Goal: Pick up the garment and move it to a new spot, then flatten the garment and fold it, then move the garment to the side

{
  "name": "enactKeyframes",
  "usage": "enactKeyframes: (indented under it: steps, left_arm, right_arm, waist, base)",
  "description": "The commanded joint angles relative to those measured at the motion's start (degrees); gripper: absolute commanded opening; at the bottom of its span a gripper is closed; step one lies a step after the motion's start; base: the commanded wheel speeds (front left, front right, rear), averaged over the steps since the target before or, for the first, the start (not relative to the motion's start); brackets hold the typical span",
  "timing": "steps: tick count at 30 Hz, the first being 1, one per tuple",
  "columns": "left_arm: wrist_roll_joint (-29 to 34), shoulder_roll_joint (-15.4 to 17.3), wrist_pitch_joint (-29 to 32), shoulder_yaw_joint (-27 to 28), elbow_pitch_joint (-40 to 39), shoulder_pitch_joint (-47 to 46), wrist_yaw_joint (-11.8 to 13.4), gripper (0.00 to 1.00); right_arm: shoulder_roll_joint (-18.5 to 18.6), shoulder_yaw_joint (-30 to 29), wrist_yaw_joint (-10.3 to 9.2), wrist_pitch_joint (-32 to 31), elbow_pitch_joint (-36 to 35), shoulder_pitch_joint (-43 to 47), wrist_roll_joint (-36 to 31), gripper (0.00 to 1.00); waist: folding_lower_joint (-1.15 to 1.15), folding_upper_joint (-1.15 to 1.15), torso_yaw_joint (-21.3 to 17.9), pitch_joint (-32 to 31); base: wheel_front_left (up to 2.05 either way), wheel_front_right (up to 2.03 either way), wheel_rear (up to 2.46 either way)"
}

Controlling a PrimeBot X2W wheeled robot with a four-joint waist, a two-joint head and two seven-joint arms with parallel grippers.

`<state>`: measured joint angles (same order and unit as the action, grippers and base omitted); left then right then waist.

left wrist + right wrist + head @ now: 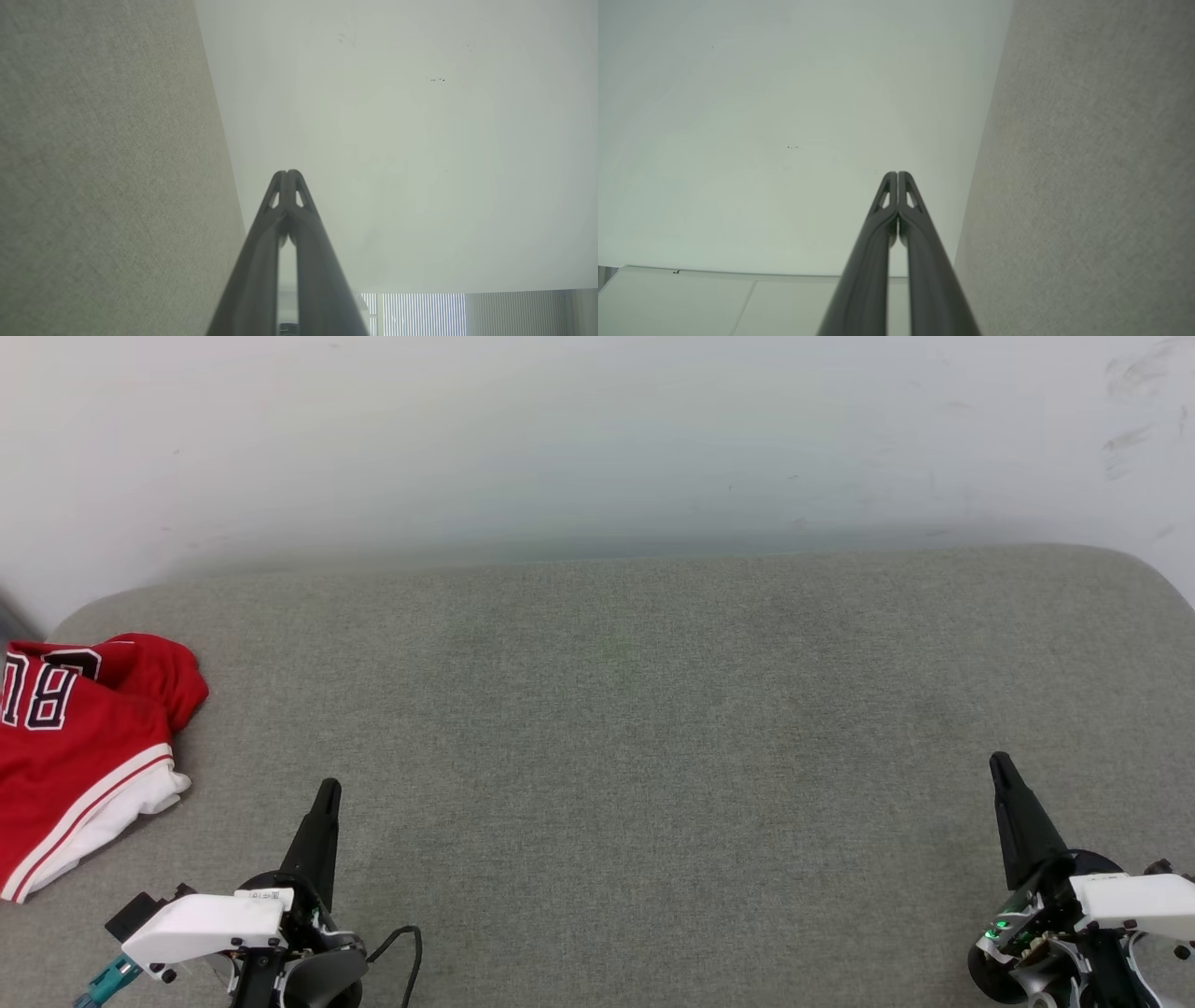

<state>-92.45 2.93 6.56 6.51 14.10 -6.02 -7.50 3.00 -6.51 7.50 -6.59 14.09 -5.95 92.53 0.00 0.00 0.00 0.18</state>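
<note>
So the red shirt [84, 747] sits bunched up at the far left edge of the grey cushion [616, 709], partly out of the head view, and with the left gripper [328, 788] and right gripper [1000, 761] both pinched shut on nothing, a half-blind reach could shove it off the side.

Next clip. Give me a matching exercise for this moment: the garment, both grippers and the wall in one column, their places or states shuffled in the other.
1. garment
2. left gripper
3. right gripper
4. wall

A. shut, lower right of the head view
B. pale, at the back
C. crumpled, far left edge
D. shut, lower left of the head view

Pairs: 1-C, 2-D, 3-A, 4-B
</note>
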Motion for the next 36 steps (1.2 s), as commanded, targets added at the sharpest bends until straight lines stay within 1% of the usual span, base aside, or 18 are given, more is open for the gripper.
enactKeyframes:
  steps: [1,25,26,29,36]
  left_arm:
    - [0.1,-0.1,0.1,0.1,0.0,-0.5,-0.2,0.0]
    - [0.1,-0.1,0.1,0.1,0.0,-0.5,-0.2,0.0]
    - [0.0,0.0,0.0,0.0,0.2,0.1,0.0,1.0]
    - [0.0,-0.2,-0.1,-0.2,1.5,1.3,0.0,1.0]
    - [1.2,-0.2,-2.2,-0.6,-0.2,1.9,0.0,1.0]
  right_arm:
    - [-0.2,0.0,-0.02,0.0,0.0,-0.7,-0.2,0.0]
    - [-0.2,0.0,-0.02,0.0,0.0,-0.7,-0.2,0.0]
    - [0.0,0.0,0.0,0.0,0.2,0.1,0.0,1.0]
    - [0.0,0.0,-0.01,0.0,1.6,1.3,0.0,1.0]
    - [-0.1,0.1,-0.01,2.1,0.9,2.0,-1.9,1.0]
  waist:
    - [0.0,0.0,0.0,0.0]
    - [0.0,0.0,0.0,0.0]
    - [0.0,0.0,0.0,0.0]
    - [0.0,0.0,0.0,0.0]
    - [0.0,0.0,-0.1,0.0]
  base:
    - [0.0,0.0,0.0]
    - [0.0,0.0,0.0]
    - [0.0,0.0,0.0]
    - [0.0,0.0,0.0]
    - [0.0,0.0,0.0]
